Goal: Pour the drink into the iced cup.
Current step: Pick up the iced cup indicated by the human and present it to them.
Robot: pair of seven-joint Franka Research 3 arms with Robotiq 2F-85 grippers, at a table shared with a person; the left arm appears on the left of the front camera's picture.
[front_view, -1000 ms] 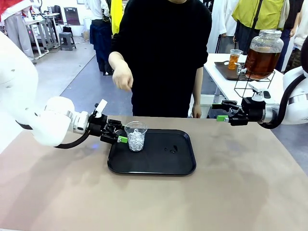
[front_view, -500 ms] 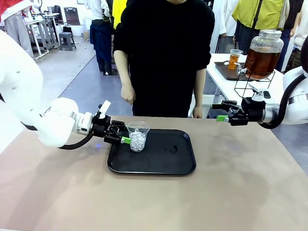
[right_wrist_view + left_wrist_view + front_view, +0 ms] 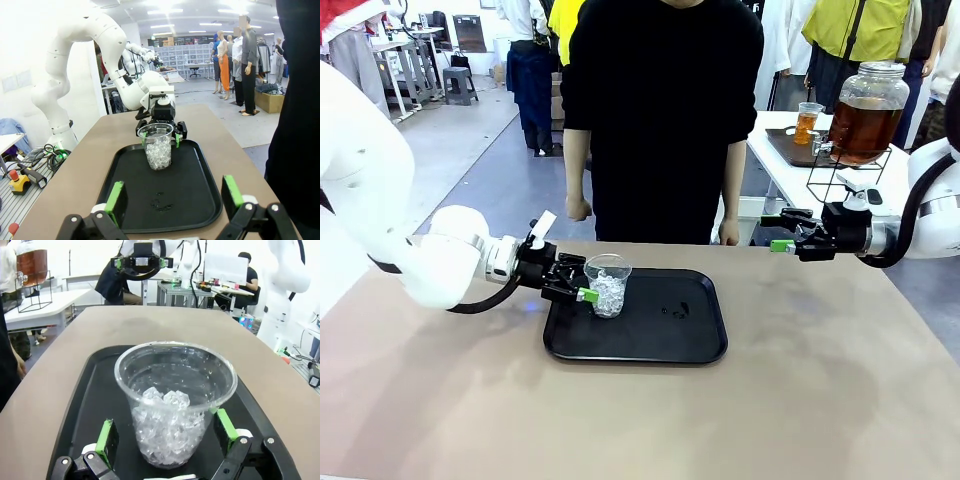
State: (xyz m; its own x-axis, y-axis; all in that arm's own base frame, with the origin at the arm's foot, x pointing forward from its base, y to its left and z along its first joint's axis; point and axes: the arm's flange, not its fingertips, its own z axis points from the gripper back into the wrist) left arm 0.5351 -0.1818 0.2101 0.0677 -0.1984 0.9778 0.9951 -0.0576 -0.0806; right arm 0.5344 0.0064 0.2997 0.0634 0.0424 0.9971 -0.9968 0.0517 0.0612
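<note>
The iced cup [image 3: 608,285], clear plastic with ice cubes, stands on the left part of a black tray [image 3: 660,335]. My left gripper [image 3: 586,287] is open, its green pads flanking the cup low down. In the left wrist view the cup [image 3: 175,400] sits between the two fingers [image 3: 106,437], with small gaps on both sides. The amber drink fills a glass dispenser jar [image 3: 865,115] on the side table at the far right. A small cup [image 3: 807,122] beside it also holds amber liquid. My right gripper [image 3: 778,236] hangs open and empty over the table's right far edge.
A person in black stands at the far side behind the tray, hands hanging down. The right wrist view looks across the tray [image 3: 185,185] at the cup [image 3: 158,147]. A few drops lie on the tray's middle [image 3: 675,311].
My left gripper has slid right along the tray's edge until its fingers flank the cup. The person's raised hand has dropped to the side. The right arm has not moved.
</note>
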